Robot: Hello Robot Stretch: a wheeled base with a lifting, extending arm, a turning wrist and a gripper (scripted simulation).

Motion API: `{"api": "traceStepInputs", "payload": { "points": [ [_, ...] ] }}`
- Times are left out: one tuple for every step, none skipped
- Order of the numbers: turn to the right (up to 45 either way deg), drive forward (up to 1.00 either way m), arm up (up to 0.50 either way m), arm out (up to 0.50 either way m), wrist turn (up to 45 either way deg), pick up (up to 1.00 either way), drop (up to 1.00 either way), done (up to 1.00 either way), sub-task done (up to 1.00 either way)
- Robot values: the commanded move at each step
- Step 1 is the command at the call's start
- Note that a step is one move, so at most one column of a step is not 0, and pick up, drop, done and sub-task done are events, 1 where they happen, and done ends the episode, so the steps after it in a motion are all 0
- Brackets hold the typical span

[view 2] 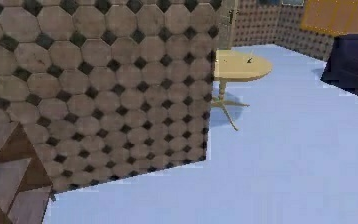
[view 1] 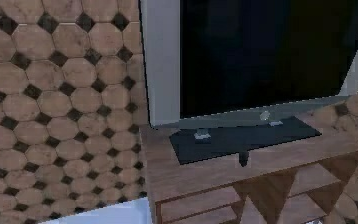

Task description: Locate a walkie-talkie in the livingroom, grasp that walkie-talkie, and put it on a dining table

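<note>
Patterned wall of brown tiles takes up the forward view's left; pale blue floor spreads across the arm side view's right. Television, large with a dark screen, stands on a wooden desk set close against that wall. Farther off in the arm side view is a dark blue seat, then a round yellow desk on a thin leg. Smaller still is the television's flat dark base. Smallest is a dark upright blob on the wooden desk, just in front of that base. It is possibly the walkie-talkie, but too small to be sure. A dark speck lies on the round yellow desk; I cannot name it. Gripper: I cannot tell its state from these pictures. Judgement: the task is at its first step, locating. The robot is close to the one likely candidate. Grasp not yet done, carry not yet done. I cannot tell whether the round yellow desk is the dining table.
</note>
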Motion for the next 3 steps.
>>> {"api": "traceStepInputs", "payload": {
  "points": [
    [3.0,0.0,0.0,0.0,0.0,0.0,0.0,0.0,0.0],
    [0.0,0.15,0.0,0.0,0.0,0.0,0.0,0.0,0.0],
    [-45.0,0.0,0.0,0.0,0.0,0.0,0.0,0.0,0.0]
  ]
}}
